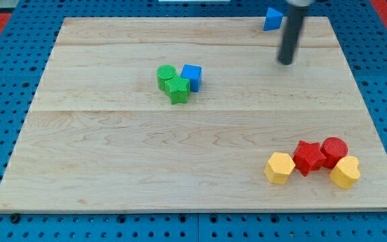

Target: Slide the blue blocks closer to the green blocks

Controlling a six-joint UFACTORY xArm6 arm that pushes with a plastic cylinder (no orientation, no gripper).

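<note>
Closest to us, down at the view's bottom right, there's a little cluster of four on the pale wooden board point(113, 175): a yellow hexagonal block point(279, 167) on the left, a red star-shaped block point(308, 156) touching it, a red cylinder block point(334, 150) just beside the star, and a yellow heart-shaped block point(345, 172) tucked under the cylinder at the far right of the group. They're all pretty much bunched up against each other.

Moving up to the middle of the board, a bit left of centre, we've got the green stuff: a green cylinder block point(166, 75) and a green star-like block point(178, 89) pressed together, with a blue cube block point(191, 76) sitting right against their right side, touching. So one blue is already snug with the greens.

Farther back, up at the view's top right, our dark rod comes down from the top edge and my tip point(286, 62) is sweeping just over the board, well apart from the green group and to its right. There's nothing to spread or pinch here, it's just a plain rod, and it isn't touching any block.

Just up and left of the rod, at the board's top edge, sits a blue triangular block point(271, 19), near the rod shaft but well apart from the greens. All of it sits on a blue pegboard surface point(5, 101).
</note>
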